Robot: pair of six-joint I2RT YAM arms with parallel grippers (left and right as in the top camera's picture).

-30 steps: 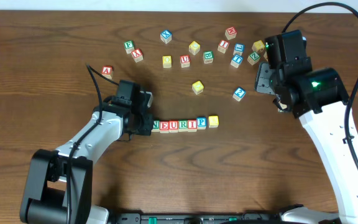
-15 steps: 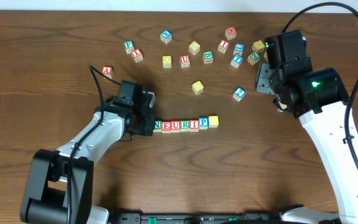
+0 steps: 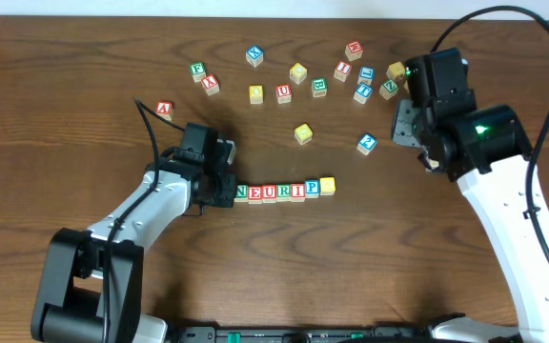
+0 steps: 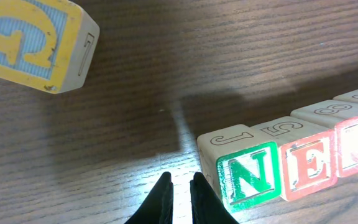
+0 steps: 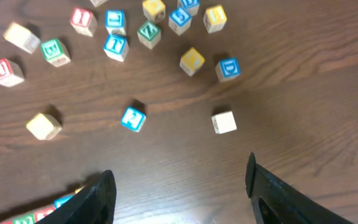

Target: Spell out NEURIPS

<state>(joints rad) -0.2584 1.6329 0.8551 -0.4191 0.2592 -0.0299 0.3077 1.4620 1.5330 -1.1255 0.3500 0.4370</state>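
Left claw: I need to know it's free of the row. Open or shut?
Shut. The left claw has its fingers nearly meeting, nothing between them, beside the green N cube.

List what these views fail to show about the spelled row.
- Overhead: yellow-faced end cube, letter too small to read.
- Left wrist: row cut off by the right edge at its third cube.
- Right wrist: row cut off by the bottom edge.

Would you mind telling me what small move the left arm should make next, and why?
I would probably ease the left gripper straight back from the green N cube, without touching it. It is nearly shut, holds nothing, and sits just beside that cube, while the row already reads N, E, U, R, I, P with a yellow-faced cube closing it.
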